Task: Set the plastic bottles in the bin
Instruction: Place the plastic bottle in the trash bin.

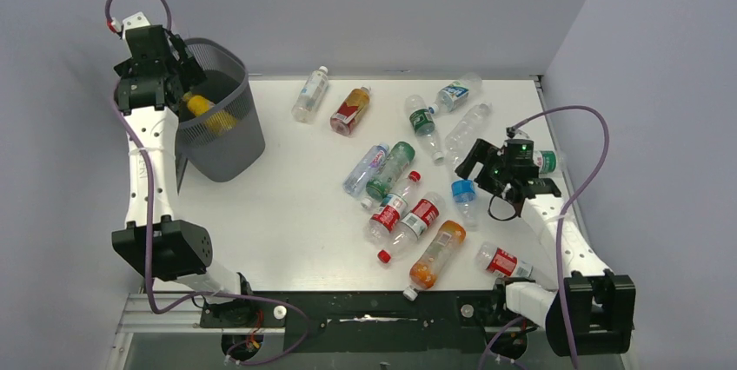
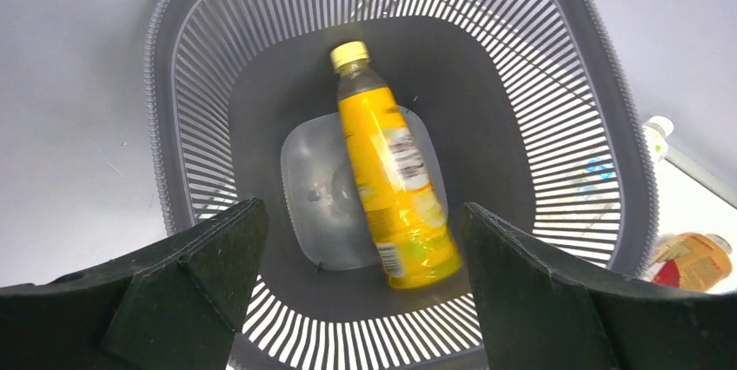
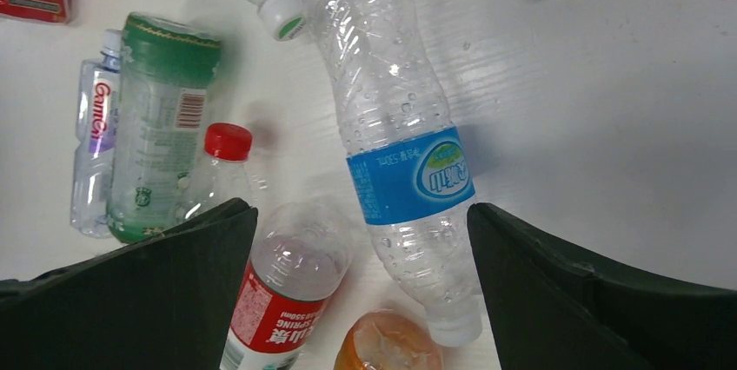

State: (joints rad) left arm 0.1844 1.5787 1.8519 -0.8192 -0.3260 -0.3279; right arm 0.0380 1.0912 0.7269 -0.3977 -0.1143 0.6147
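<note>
The dark grey mesh bin (image 1: 233,149) stands at the table's far left. My left gripper (image 1: 176,83) hovers over its rim, open, with nothing between the fingers. In the left wrist view a yellow bottle (image 2: 391,183) lies loose inside the bin (image 2: 162,66), below the gripper (image 2: 363,240). Several plastic bottles lie scattered over the table's middle and right. My right gripper (image 1: 497,177) hangs open above them. Its fingers straddle a clear blue-labelled bottle (image 3: 400,161) and a red-labelled one (image 3: 287,292) without touching either.
A clear bottle (image 1: 310,93) and an amber bottle (image 1: 350,110) lie near the back edge. An orange bottle (image 1: 437,253) and a red-labelled one (image 1: 502,260) lie near the front. A green bottle (image 3: 161,127) lies left of the right gripper. Grey walls enclose the table.
</note>
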